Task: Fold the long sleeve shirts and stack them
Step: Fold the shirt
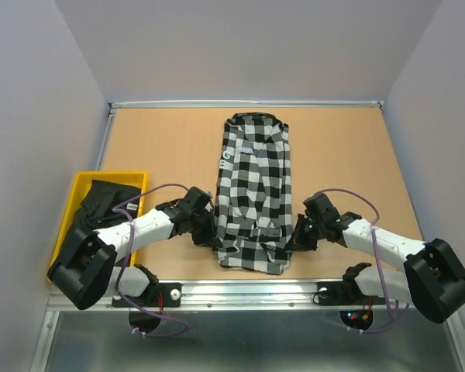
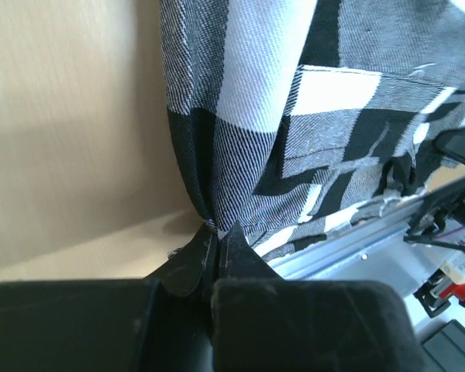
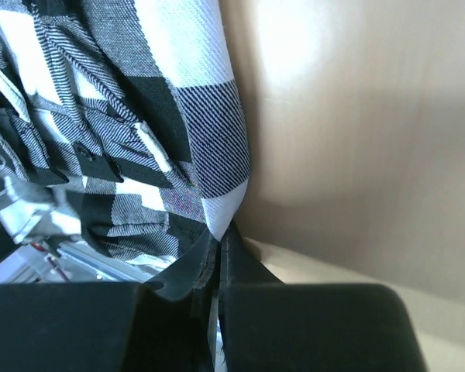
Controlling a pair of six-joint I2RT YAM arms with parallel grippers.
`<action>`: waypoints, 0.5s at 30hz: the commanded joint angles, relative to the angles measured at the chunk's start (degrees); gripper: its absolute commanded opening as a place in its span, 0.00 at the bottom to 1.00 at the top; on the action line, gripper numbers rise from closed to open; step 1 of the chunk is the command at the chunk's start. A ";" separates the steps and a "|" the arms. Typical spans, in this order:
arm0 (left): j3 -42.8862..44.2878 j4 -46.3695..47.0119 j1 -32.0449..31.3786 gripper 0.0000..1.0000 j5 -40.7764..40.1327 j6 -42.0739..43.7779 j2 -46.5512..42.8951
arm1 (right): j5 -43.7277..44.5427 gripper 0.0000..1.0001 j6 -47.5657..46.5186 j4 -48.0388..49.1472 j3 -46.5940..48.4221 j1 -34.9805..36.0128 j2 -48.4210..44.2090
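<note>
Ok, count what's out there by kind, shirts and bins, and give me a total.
Shirts: 2, the check shirt and the black shirt
Bins: 1, the yellow bin, with the black shirt in it
Total: 3

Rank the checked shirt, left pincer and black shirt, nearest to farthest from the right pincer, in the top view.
1. Checked shirt, pinched at its near right edge.
2. Left pincer, across the shirt.
3. Black shirt, in the far-left tray.

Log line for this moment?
left gripper: shut on check shirt near-left edge | right gripper: shut on near-right edge | black shirt: in yellow bin
</note>
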 commanded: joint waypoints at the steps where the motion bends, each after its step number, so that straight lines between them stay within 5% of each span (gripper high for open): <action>1: 5.77 -5.91 -0.26 0.00 -1.47 -0.76 -3.40 | 0.68 0.01 -0.92 -6.22 5.54 0.57 -1.33; 15: 18.44 -4.43 8.60 0.00 2.57 1.26 3.62 | 1.38 0.01 -3.99 -8.60 26.98 -3.81 8.95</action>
